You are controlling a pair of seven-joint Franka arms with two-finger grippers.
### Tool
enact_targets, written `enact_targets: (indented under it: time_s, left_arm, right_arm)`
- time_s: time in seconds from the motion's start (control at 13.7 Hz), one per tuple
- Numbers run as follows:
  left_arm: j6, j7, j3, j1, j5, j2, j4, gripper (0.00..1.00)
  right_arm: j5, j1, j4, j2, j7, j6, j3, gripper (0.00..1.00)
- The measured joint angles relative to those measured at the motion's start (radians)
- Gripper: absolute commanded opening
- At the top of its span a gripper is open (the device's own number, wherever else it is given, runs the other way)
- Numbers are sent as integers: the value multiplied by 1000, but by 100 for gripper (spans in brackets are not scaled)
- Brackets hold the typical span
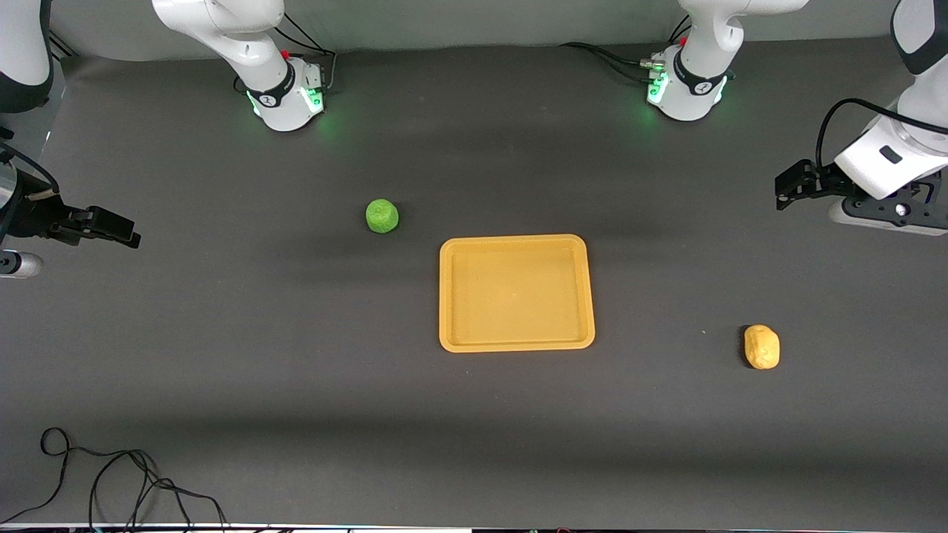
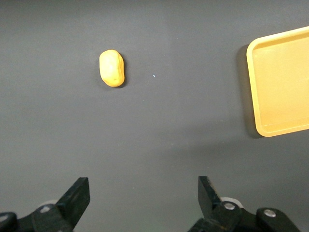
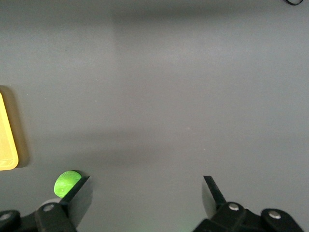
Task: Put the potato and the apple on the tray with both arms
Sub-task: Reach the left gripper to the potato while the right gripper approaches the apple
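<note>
Front view. Tray (image 1: pixel 516 293): orange-yellow, empty, mid-worktop (image 1: pixel 222 355). Apple (image 1: pixel 382 215): green, just off the tray's corner on the side toward the robot bases and the right arm's end. Potato (image 1: pixel 761 346): tan oval, well apart from the tray, toward the left arm's end and nearer the front edge. Left end effector (image 1: pixel 791 185) hangs over the worktop's edge at the left arm's end; right end effector (image 1: pixel 111 226) over the edge at the right arm's end. Both arms wait.

Left wrist view. Left end effector (image 2: pixel 144 191) fingers wide apart, nothing between them. Potato (image 2: pixel 112 68) and tray corner (image 2: pixel 256 87) in sight.

Right wrist view. Right end effector (image 3: pixel 146 191) fingers apart, empty. Apple (image 3: pixel 66 183) partly hidden by one finger; tray edge (image 3: pixel 6 140).

Handling, as judged: both items light, firm, rounded, prone to roll. Take the potato across its narrow width; take the apple across its middle.
</note>
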Motion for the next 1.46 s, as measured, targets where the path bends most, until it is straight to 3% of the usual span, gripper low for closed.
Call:
enact_targets:
  time_s: [0.37,0.59,0.95,1.24,1.46]
  left_arm:
    - [7,0,0,0,0,8,-1,100]
    - [83,2,3,11,1,60,-20,99]
    - [284,108,7,73,5,267,-39,100]
    - [529,184,8,120,4,477,-23,100]
    - [574,239,8,144,3,631,37,99]
  right_arm:
    - [0,0,1,0,0,0,0,100]
    - [0,0,1,0,0,0,-1,100]
    - [18,49,-9,0,-2,-5,2,100]
    - [53,217,-89,-47,110,3,4,100]
    - [71,336,-198,-102,261,79,6,100]
